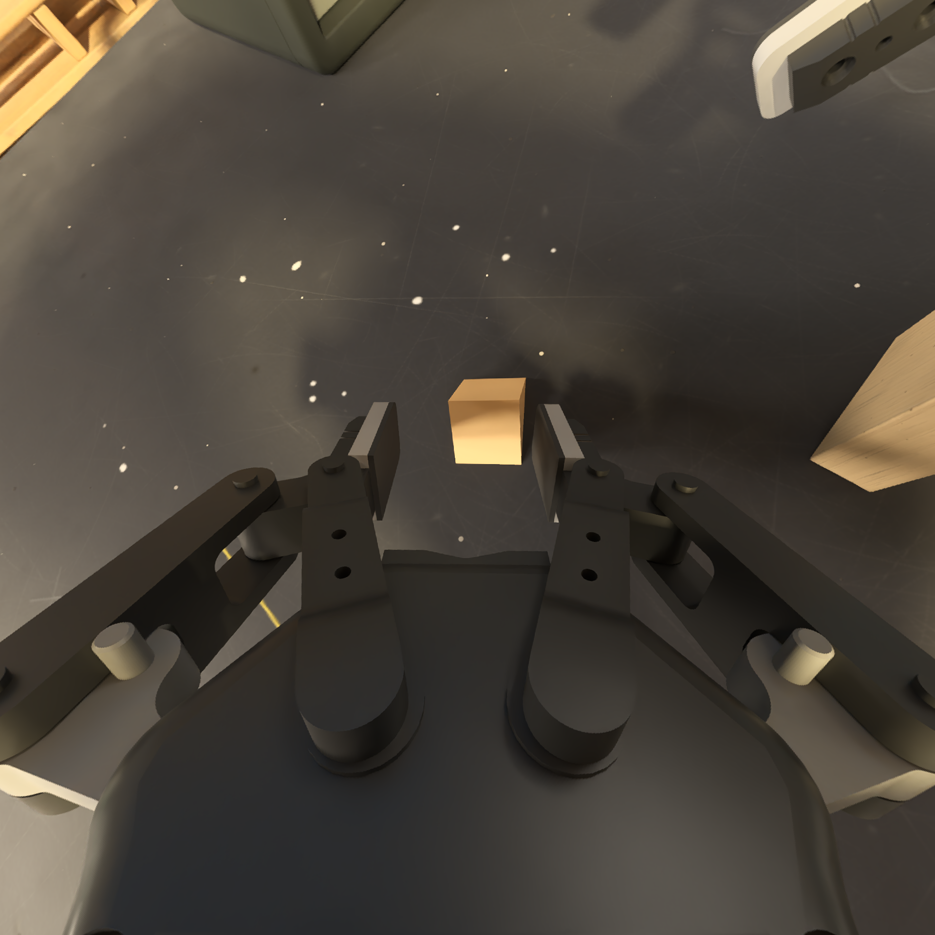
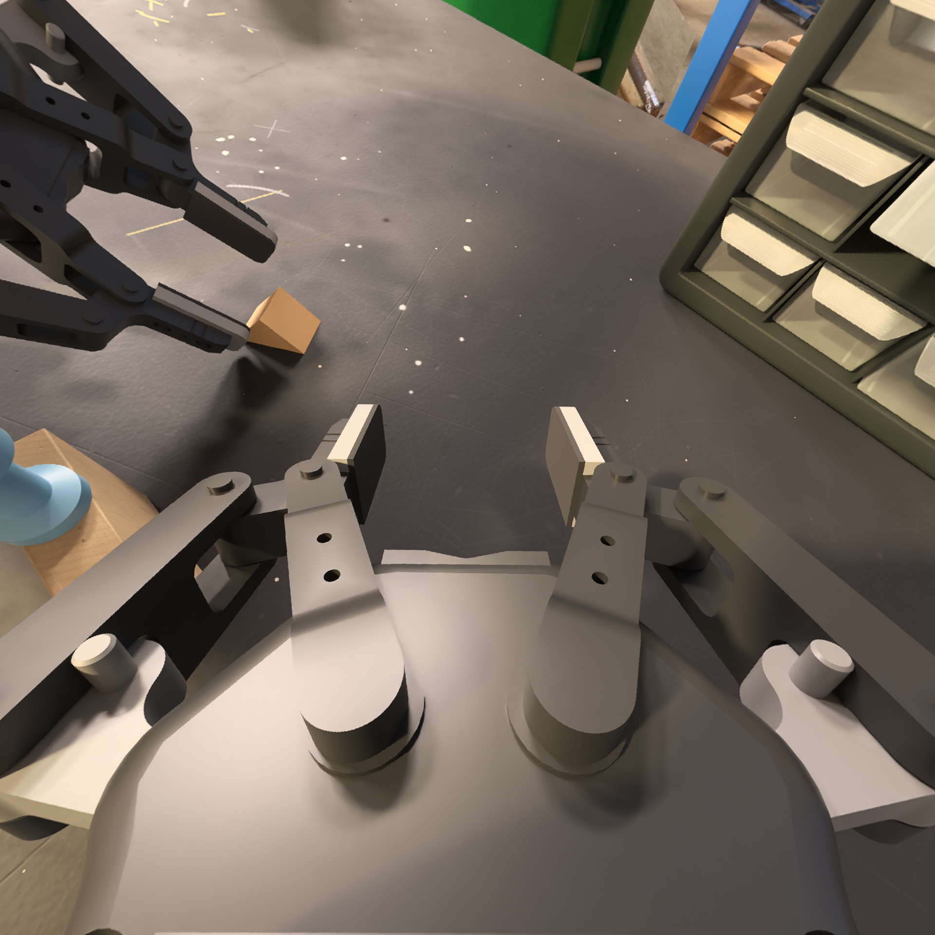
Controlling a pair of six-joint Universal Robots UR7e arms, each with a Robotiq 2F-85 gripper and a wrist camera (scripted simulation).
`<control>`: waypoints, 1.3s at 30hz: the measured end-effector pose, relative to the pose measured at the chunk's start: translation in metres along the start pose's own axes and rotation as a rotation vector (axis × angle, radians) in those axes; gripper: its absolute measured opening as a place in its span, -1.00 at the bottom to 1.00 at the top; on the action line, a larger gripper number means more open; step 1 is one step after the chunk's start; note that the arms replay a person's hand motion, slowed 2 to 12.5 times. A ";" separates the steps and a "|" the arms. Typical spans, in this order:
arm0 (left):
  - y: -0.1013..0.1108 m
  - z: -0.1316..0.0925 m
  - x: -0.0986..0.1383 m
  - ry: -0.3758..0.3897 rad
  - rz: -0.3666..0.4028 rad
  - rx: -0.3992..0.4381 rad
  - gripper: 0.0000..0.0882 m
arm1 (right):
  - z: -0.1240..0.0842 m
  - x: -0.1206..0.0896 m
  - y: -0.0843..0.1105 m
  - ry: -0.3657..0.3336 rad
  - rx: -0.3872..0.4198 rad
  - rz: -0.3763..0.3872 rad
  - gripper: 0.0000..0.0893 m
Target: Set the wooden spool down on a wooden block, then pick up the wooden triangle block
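Fingers (image 1: 382,455) of your left gripper (image 1: 463,458) spread empty around the small tan wooden triangle block (image 1: 486,422), unlifted, while the pale-blue spool (image 2: 38,498) already sits on the light wooden block (image 2: 109,511).

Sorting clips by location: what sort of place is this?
Probably a workshop: a scuffed, paint-flecked dark worktable, a parts cabinet of small drawers, and wooden pallets behind a blue post.
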State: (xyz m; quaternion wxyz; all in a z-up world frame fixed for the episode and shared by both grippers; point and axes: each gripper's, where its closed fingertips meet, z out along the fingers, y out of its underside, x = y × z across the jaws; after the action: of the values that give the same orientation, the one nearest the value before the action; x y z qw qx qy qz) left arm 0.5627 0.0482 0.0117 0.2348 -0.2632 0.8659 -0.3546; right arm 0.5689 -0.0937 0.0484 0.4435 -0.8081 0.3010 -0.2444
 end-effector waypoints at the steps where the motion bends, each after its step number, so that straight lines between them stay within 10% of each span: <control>1: 0.000 0.001 0.000 0.007 -0.001 0.000 0.08 | 0.000 0.000 0.000 0.000 -0.002 0.000 0.29; 25: -0.006 0.014 0.006 0.169 -0.107 -0.021 0.03 | 0.003 0.001 0.004 0.000 -0.021 -0.002 0.27; 39: -0.008 0.014 0.009 0.176 -0.085 -0.017 -0.42 | 0.004 -0.003 0.003 -0.024 -0.017 0.014 0.27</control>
State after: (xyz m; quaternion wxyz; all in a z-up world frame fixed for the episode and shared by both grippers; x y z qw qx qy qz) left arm 0.5665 0.0306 0.0061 0.1403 -0.2695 0.8744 -0.3784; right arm 0.5683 -0.0905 0.0439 0.4417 -0.8126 0.3034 -0.2291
